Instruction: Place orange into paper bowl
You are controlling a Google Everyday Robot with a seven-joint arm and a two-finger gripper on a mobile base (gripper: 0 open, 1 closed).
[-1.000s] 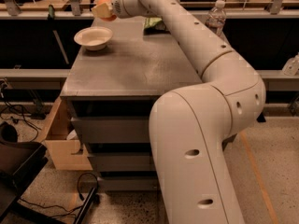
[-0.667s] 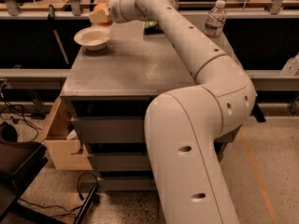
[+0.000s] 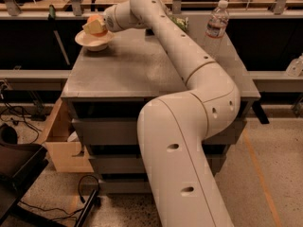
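Observation:
The paper bowl (image 3: 94, 42) is off-white and sits at the far left corner of the grey table (image 3: 137, 70). My gripper (image 3: 94, 26) is right above the bowl, shut on the orange (image 3: 95, 21). The orange is bright and round, held just over the bowl's middle, partly hidden by the yellowish fingers (image 3: 94, 28). My white arm reaches across the table from the lower right.
A clear water bottle (image 3: 215, 26) stands at the table's far right. A green packet (image 3: 179, 22) lies behind the arm at the far edge. An open cardboard box stands on the floor at the lower left. Cables lie on the floor.
The gripper with the orange has moved left and down, from beside the bowl to directly above it.

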